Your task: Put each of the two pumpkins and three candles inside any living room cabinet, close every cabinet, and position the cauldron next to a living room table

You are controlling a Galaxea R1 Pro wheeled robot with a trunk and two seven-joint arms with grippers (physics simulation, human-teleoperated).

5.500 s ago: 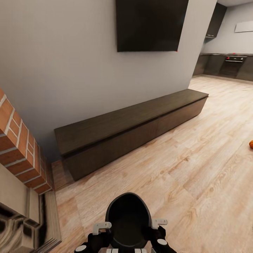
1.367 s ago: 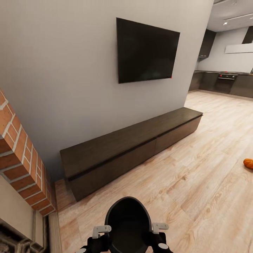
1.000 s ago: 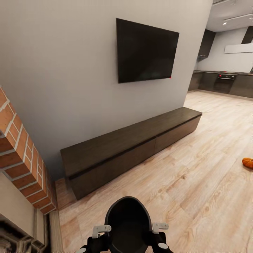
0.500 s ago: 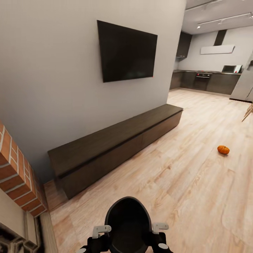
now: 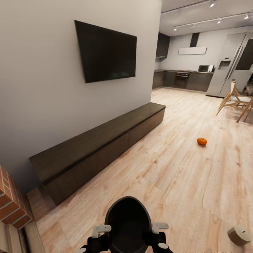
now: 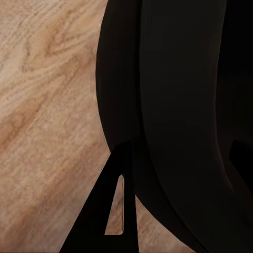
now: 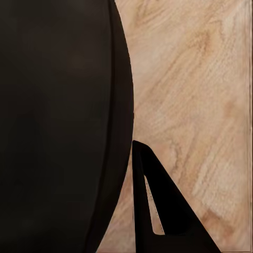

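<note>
Head view: a black cauldron [image 5: 128, 225] sits at the lower centre of the frame, just ahead of the robot's trunk, with the left gripper [image 5: 101, 230] against its left wall and the right gripper [image 5: 159, 226] against its right wall; each pale finger tip lies at the rim. Whether the two grippers actually clamp the vessel, or how wide their fingers stand, cannot be told from this angle. Left wrist view: the cauldron's dark curved wall [image 6: 179, 121] lies close against one dark triangular finger [image 6: 108, 211], over light wood planking [image 6: 47, 105]; the second finger is hidden, so the opening is indeterminate. Right wrist view: the same wall [image 7: 58, 121] and one dark finger [image 7: 158, 211] are arranged likewise, with the same uncertainty. In the head view, the long low dark-brown cabinet [image 5: 102, 140] runs along the off-white wall [image 5: 42, 105] beneath the black television [image 5: 107, 51]; all its fronts appear shut. One orange pumpkin [image 5: 201, 141] rests on the plank floor [image 5: 168, 175], well apart from the cabinet and toward the kitchen side. A pale beige candle [image 5: 239, 234] lies on the floor near the lower right corner of the frame. Red brickwork of the fireplace [image 5: 10, 203] occupies the lower left. Beyond lie grey kitchen units [image 5: 182, 79], a refrigerator [image 5: 230, 65] and wooden chairs [image 5: 235, 102].
</note>
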